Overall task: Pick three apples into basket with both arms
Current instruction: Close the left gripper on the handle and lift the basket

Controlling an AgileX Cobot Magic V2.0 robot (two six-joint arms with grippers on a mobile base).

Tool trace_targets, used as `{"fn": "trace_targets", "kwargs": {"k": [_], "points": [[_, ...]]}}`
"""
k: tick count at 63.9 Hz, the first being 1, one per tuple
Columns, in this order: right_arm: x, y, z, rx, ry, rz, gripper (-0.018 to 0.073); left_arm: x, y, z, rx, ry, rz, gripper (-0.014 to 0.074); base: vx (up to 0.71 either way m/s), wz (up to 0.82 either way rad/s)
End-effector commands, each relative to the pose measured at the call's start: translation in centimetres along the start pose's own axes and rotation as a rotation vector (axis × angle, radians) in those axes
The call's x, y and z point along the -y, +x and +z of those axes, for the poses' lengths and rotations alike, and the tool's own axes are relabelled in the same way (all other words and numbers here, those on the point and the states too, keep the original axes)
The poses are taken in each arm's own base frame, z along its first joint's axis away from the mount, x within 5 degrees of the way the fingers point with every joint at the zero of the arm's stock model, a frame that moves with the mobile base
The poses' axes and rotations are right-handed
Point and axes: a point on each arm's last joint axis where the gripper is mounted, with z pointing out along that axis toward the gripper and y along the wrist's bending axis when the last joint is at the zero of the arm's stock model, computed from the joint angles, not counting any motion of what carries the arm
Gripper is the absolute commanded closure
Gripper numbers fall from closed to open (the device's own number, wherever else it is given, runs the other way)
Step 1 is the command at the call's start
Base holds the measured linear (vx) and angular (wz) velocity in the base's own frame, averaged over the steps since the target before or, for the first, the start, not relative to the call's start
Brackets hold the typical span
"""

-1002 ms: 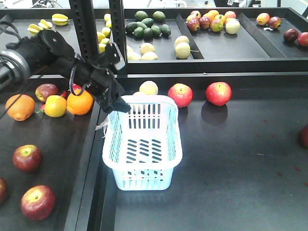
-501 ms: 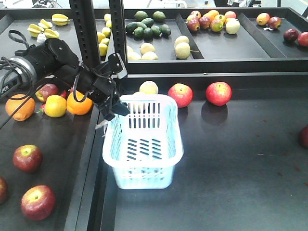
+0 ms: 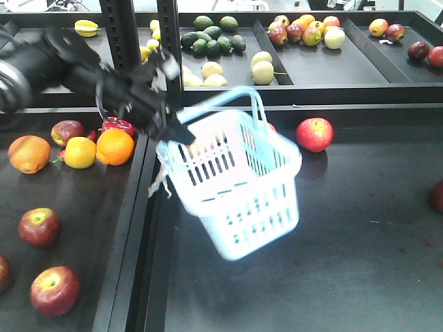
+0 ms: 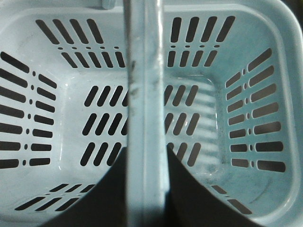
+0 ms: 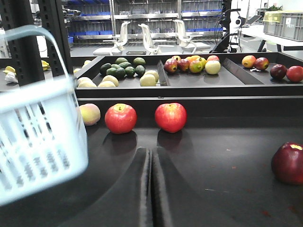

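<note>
Left fingers (image 4: pixel 106 198): closed on handle (image 4: pixel 144 94); blurred from front.
Right fingers (image 5: pixel 137 189): pressed together, holding nothing.
Basket (image 3: pixel 256 207): tilted, blurred.
Apple (image 3: pixel 437 196): cut off at right edge of desk (image 3: pixel 346 263).

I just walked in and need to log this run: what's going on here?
The left gripper is shut on the handle of the pale blue basket, which hangs tilted above the black table and is empty inside. The right gripper is shut on nothing, low over the table. Red apples lie on the table; none is in the basket yet.
</note>
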Motion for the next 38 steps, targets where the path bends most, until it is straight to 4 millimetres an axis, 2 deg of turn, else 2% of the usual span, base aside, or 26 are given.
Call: {"fn": "trace_targets", "kwargs": {"k": [1, 13, 22, 32, 38], "points": [[0.0, -0.2, 0.0, 0.062, 0.003, -0.009, 0.0564, 4.0, -3.3, -5.0, 0.129, 0.002, -0.098, 0.0605, 0.0, 0.0], [0.0, -0.2, 0.0, 0.062, 0.003, -0.009, 0.0564, 6.5, -3.8, -6.9, 0.068, -0.117, -0.349, 0.0605, 0.0, 0.0], [0.0, -0.2, 0.0, 0.062, 0.003, -0.009, 0.0564, 10.2, -4.9, -7.6, 0.044, -0.188, -0.381, 0.0605, 0.0, 0.0], [0.0, -0.2, 0.0, 0.062, 0.003, -0.009, 0.0564, 14.6, -6.2, -8.0, 0.071, -0.15, -0.408, 0.0605, 0.0, 0.0], [0.0, -0.2, 0.0, 0.062, 0.003, -0.009, 0.0564, 16.2, -6.5, -8.0, 0.067, -0.162, -0.431, 0.0605, 0.0, 0.0]]}}
